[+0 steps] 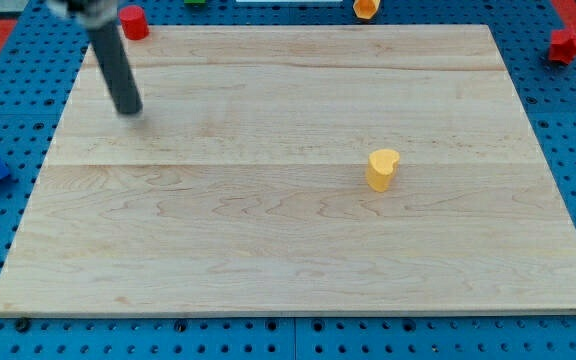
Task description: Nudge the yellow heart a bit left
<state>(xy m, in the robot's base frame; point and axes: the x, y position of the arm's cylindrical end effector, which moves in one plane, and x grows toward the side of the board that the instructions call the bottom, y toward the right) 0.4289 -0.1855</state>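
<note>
Contact had not been made: my tip [129, 110] stood at the pale wooden board's [268, 250] ten o'clock, well apart from the small yellow heart-shaped block [382, 168] lying toward three o'clock. No fingers exist on this bare rod, so nothing was held. Light, rigid and likely slippery, the heart should be pushed on its three-o'clock flank, centrally.

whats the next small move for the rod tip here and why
Probably travel across to the view's right of the yellow heart, passing above or below it. My tip sits far off near the board's upper left corner, touching nothing, on the heart's left. A leftward nudge needs contact from the heart's right side, so repositioning likely comes first.
</note>
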